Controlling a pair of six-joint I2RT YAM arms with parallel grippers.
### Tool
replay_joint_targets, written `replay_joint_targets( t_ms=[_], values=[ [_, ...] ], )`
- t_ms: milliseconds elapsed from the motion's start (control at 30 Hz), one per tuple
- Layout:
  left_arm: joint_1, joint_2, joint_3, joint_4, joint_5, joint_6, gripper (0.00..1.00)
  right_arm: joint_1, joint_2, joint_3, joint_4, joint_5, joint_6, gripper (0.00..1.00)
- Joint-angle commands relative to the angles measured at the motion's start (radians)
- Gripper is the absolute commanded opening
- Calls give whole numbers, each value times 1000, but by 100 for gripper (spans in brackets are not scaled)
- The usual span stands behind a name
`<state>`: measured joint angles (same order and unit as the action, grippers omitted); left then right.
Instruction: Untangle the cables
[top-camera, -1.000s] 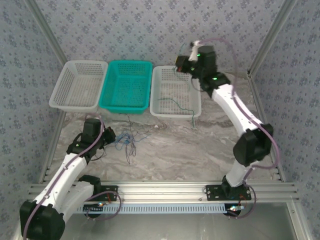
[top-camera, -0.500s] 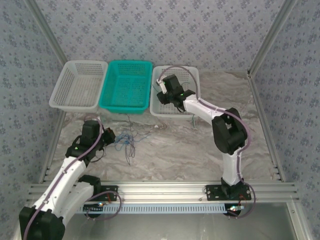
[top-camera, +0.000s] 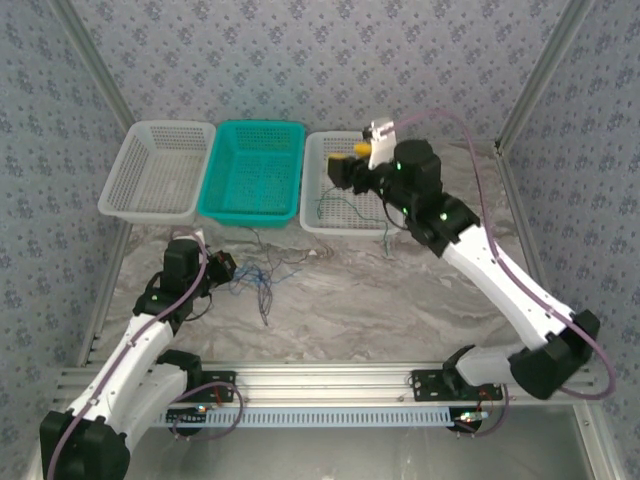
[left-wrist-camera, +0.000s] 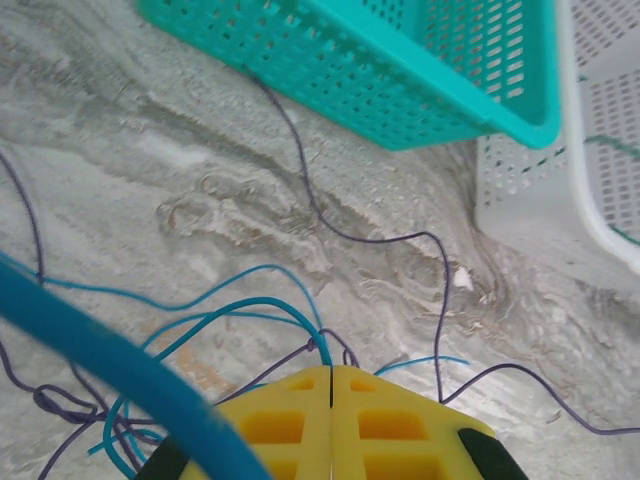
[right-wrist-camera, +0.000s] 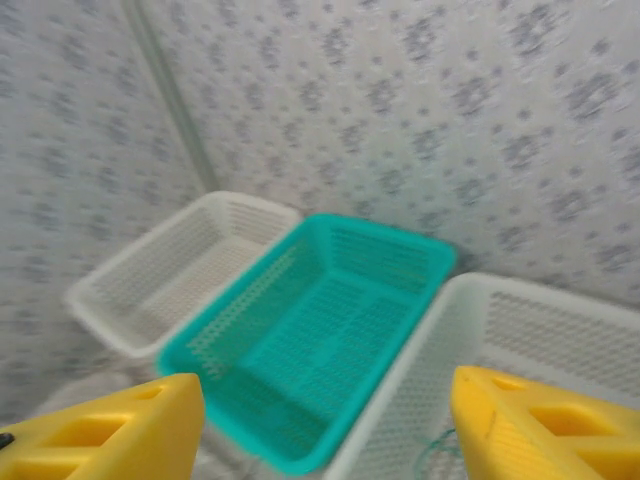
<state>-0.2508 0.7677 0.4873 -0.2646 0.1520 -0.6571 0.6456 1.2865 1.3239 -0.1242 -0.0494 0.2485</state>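
On the marbled table (top-camera: 400, 300), near left, the left gripper (top-camera: 222, 266) is clamped on a teal cable (left-wrist-camera: 250, 305) of the tangled cables (top-camera: 258, 282). Farther, three baskets stand in a row: left white basket (top-camera: 145, 208), teal basket (top-camera: 250, 212), right white basket (top-camera: 318, 215). One green cable (top-camera: 350, 207) lies in the last, below the partly open, empty right gripper (top-camera: 343, 168)

Thin blue and purple cables (top-camera: 262, 283) lie tangled on the table (top-camera: 380, 300), a green cable (top-camera: 345, 207) in the right basket (top-camera: 308, 190).

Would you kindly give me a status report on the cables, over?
Left hand shut on blue cable in the tangle. Right hand open above right white basket, green cable inside. Nothing blocking.
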Motion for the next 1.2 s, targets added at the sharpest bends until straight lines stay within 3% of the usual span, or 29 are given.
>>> replay_joint_targets(
  t_ms=[0,233,367,467,533,633,867,933,967,1100,1167],
  values=[
    [-6,-18,1,91,47,-14,0,89,10,-121,-22,-55,192,68],
    [-34,-10,-13,147,54,-14,0,239,86,-254,-7,-9,421,70],
    [-47,-4,-11,153,50,-17,0,246,167,-270,2,-10,573,73],
    [-52,-3,-12,149,50,-15,0,249,195,-323,96,-1,672,85],
    [-57,-7,-13,152,51,-12,0,248,221,-344,187,-15,699,89],
    [-61,-15,-15,162,51,-11,0,246,292,-286,179,-47,682,88],
    [-64,-32,-9,138,37,-2,0,255,415,-223,116,-88,653,71],
    [-65,-45,-17,136,31,-1,0,262,422,-229,95,-78,638,61],
    [-65,-51,-22,136,27,-2,0,262,419,-236,96,-75,636,55],
    [-65,-65,-33,139,17,-8,0,260,409,-260,101,-61,641,11],
    [-65,-67,-33,136,16,-7,0,259,405,-257,97,-57,640,0]
  ],
)
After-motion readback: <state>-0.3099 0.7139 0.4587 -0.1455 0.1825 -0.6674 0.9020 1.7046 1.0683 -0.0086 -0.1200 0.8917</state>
